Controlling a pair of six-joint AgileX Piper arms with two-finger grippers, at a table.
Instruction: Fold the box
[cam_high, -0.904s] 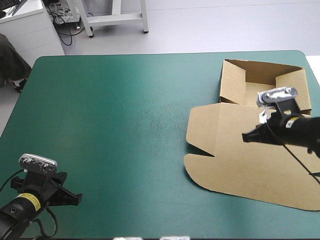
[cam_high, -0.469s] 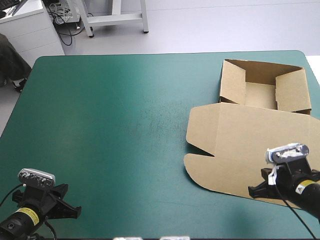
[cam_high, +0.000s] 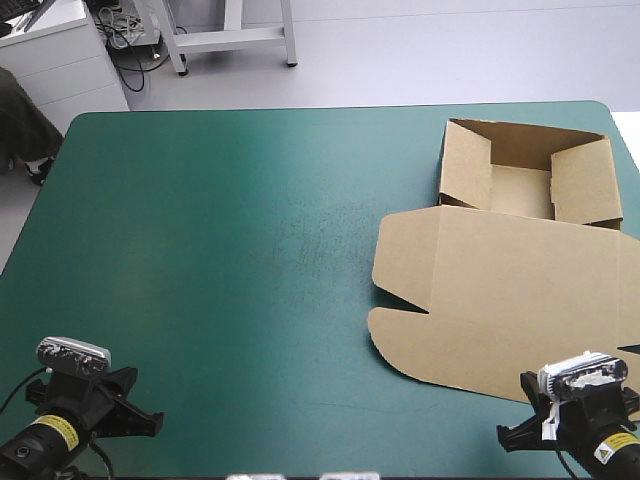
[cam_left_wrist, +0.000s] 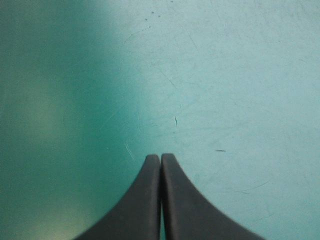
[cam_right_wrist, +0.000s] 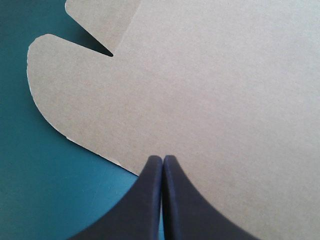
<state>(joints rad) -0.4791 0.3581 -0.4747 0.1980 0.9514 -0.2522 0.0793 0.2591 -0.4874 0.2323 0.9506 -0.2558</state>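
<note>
**A:** Where is the box?

**B:** The brown box (cam_high: 470, 290) lies on the right half of the desk (cam_high: 100, 135), around 3 o'clock. Its tray (cam_high: 520, 192) stands open at about 2 o'clock with its walls raised, close to the far edge. The lid (cam_high: 520, 320) lies flat toward 4 o'clock, joined to the tray's near wall.

**A:** Anything to note on the lid?

**B:** At its 9 o'clock side there is a rounded flap, with a pointed notch (cam_high: 425, 311) cut in just above it.

**A:** And the left arm?

**B:** The left gripper (cam_high: 155, 425) is at 7 o'clock, by the desk's near edge and well apart from the box. Its black fingers (cam_left_wrist: 145, 200) are pressed together in one pointed arch and pinch nothing. Only the teal-green cover (cam_left_wrist: 225, 75) lies ahead of them.

**A:** The right one?

**B:** The right gripper (cam_high: 505, 440) is at 5 o'clock, right at the lid's near edge. Its fingers (cam_right_wrist: 190, 205) are pressed together too, with nothing between them. The brown board spreads out ahead of the tips, with the notch off toward 11 o'clock. I cannot tell whether the tips touch the board.
</note>
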